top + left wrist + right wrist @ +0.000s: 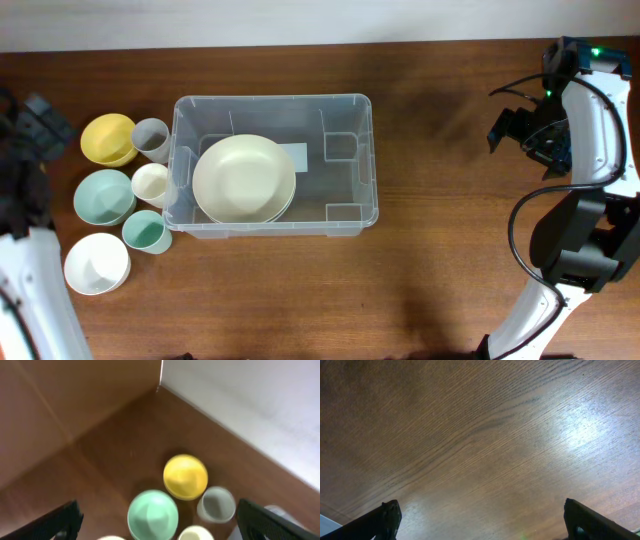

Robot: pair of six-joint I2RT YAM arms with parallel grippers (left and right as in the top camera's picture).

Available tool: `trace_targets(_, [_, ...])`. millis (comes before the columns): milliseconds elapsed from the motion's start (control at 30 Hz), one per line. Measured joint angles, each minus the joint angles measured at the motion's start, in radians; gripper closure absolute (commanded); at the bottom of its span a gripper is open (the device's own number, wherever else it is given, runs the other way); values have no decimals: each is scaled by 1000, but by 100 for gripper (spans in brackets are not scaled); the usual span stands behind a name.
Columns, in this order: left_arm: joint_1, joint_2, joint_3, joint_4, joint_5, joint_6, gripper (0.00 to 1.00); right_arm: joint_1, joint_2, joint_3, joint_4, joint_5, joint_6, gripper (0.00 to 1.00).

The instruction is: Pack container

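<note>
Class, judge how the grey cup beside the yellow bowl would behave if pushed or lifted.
The grey cup looks small and empty, so probably light. Upright and narrow, it may tip if pushed near its rim. Its smooth wall might slip.

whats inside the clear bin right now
The container holds a cream plate in its left part, with a second rim peeking out beneath, so maybe two are stacked. A white label shows beside it, partly covered. Anything under the plate is hidden.

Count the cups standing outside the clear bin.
3, in a column just left of the container: grey cup at the far end beside the yellow bowl, cream cup in the middle, teal cup by the white bowl. Nested ones could be hidden.
</note>
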Motion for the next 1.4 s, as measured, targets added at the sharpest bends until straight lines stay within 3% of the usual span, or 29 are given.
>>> trace_targets(367, [55,288,0,-66,50,-125,0,0,0,0,0,0,0,1])
trace_targets(933, [113,650,0,-100,132,-152,0,0,0,0,0,0,0,1])
trace_targets(1400, [182,701,0,-102,143,-153,0,0,0,0,0,0,0,1])
